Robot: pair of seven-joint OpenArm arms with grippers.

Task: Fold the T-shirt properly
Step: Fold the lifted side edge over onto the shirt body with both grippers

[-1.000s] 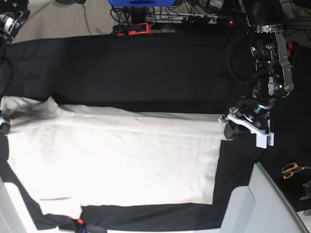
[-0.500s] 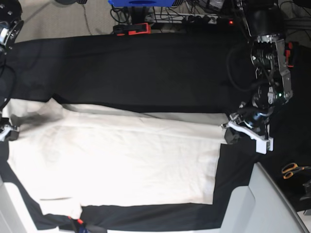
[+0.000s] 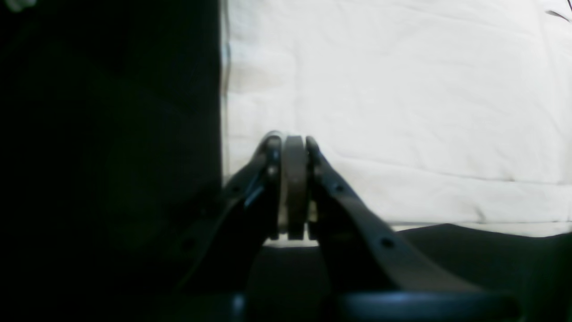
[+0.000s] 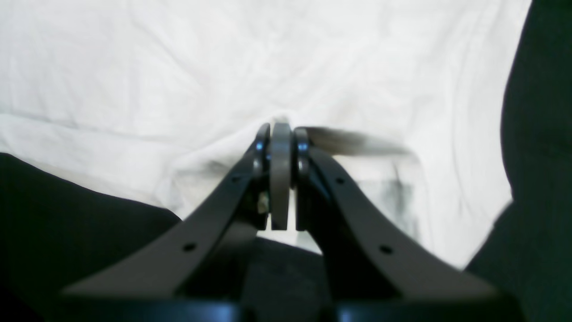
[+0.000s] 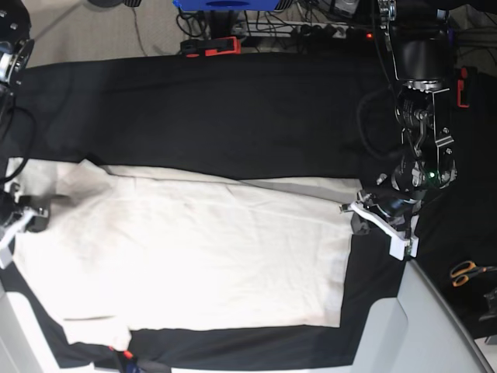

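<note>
since a second ago both arms have drawn the t-shirt (image 5: 186,256) edge inward across the black cloth (image 5: 233,109). left wrist: left gripper (image 3: 292,147) pinched on the hem corner. right wrist: right gripper (image 4: 279,134) clamped on bunched fabric. next, carry the fold over evenly. no containers visible.

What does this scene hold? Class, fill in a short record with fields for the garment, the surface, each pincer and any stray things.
garment: cream T-shirt, spread flat, slightly wrinkled
surface: black cloth under the T-shirt
left pincer: shut, at the T-shirt's hem corner
right pincer: shut, fabric bunched at its tip
stray things: scissors with orange handles, off the T-shirt
fold: under way
</note>
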